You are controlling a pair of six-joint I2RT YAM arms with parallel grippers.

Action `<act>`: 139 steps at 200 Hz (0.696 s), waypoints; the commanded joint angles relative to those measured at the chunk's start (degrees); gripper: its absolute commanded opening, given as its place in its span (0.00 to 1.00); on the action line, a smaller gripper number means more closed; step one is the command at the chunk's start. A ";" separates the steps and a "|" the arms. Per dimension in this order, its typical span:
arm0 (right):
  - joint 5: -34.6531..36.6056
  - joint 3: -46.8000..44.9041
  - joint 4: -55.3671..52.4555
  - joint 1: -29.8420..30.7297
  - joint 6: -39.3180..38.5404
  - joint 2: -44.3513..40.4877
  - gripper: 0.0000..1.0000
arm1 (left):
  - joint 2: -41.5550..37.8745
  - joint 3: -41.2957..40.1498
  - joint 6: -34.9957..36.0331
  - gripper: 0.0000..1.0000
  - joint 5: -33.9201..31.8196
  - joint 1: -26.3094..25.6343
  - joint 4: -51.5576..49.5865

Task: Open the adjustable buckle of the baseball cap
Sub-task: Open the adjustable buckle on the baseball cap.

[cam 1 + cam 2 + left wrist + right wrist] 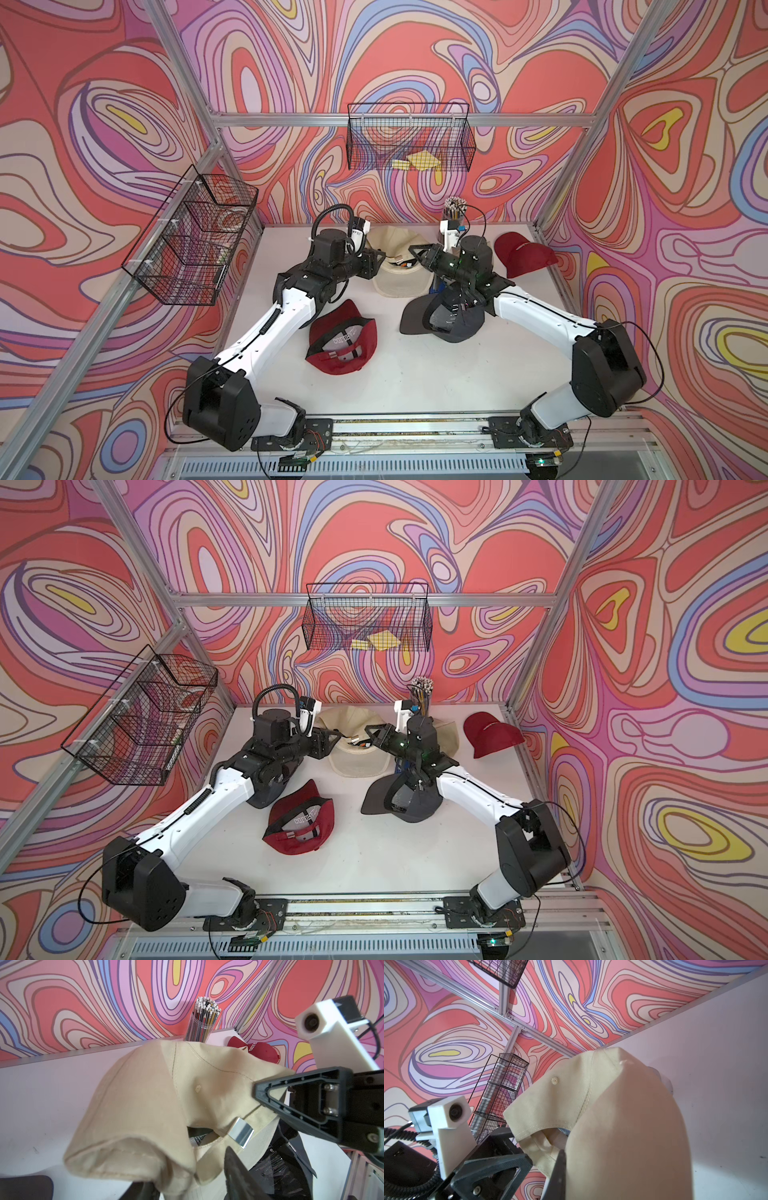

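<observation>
The beige baseball cap (399,282) is held up in the air above the back middle of the table, between both grippers. Its silver adjustable buckle (241,1135) sits on the back strap, over the rear opening. My left gripper (187,1184) is open, and the cap's back edge hangs loosely between its spread fingers. From the opposite side, my right gripper (564,1159) is shut on the cap's cloth beside that opening. The cloth hides one of its fingers. In both top views the two grippers (380,255) (415,253) face each other over the cap.
A red cap (343,338) lies upside down at the front left and a dark grey cap (444,316) lies under my right arm. Another red cap (523,253) sits at the back right. A pen cup (455,210) stands by the back wall. Wire baskets (195,237) (409,137) hang on the frame.
</observation>
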 commanded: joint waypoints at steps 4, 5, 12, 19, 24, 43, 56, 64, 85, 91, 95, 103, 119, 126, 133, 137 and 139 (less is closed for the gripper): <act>-5.02 2.96 -3.80 -0.36 -7.99 0.85 0.00 | 0.08 2.55 8.75 0.56 0.08 -0.15 -1.20; -5.16 3.03 -3.97 -0.32 -8.15 0.89 0.00 | 0.09 2.56 8.86 0.56 0.10 -0.07 -1.20; -5.72 3.54 -4.99 -0.45 -9.87 1.02 0.00 | 0.28 2.73 9.05 0.58 1.01 0.40 -1.20; -5.83 4.14 -6.39 -0.50 -11.56 1.03 0.00 | 0.44 2.97 8.97 0.59 2.67 1.08 -1.12; -5.62 4.47 -7.33 -0.67 -12.73 0.94 0.00 | 0.58 3.21 8.83 0.60 3.74 1.66 -1.11; -5.27 4.80 -8.64 -1.70 -13.98 0.79 0.00 | 0.71 3.70 8.82 0.63 5.15 2.75 -1.60; -5.29 4.85 -8.71 -2.63 -13.51 0.77 0.00 | 0.79 3.86 9.63 0.65 4.59 3.02 -2.27; -5.29 4.76 -8.80 -2.97 -13.46 0.73 0.00 | 1.04 3.96 10.10 0.66 4.04 3.01 -2.88; -5.11 4.60 -8.63 -3.48 -13.47 0.44 0.00 | 1.93 4.32 10.98 0.68 3.56 3.09 -4.00; -4.95 4.50 -8.47 -3.60 -13.28 0.21 0.00 | 2.18 4.40 11.01 0.68 3.55 3.24 -4.09; -4.81 4.38 -8.26 -3.75 -13.19 0.10 0.00 | 2.33 4.41 10.94 0.68 3.44 3.17 -4.14; -4.58 4.02 -7.65 -4.01 -13.03 -0.30 0.00 | 2.68 4.58 10.75 0.69 3.55 3.34 -4.35; -4.90 4.10 -7.75 -4.25 -13.55 -0.67 0.00 | 3.07 4.92 11.03 0.69 4.51 3.27 -4.79; -5.62 4.88 -9.01 -4.28 -14.49 -0.40 0.00 | 3.17 5.09 11.24 0.69 5.02 3.34 -4.97; -6.10 5.90 -11.02 -4.28 -15.65 -0.02 0.00 | 3.26 5.19 11.43 0.70 5.29 3.32 -5.12; -6.39 6.50 -12.02 -4.24 -16.21 0.15 0.00 | 3.33 5.24 11.57 0.70 5.12 3.34 -5.34; -6.49 6.69 -12.42 -4.34 -16.40 0.22 0.00 | 3.34 5.34 11.59 0.71 4.94 3.34 -5.50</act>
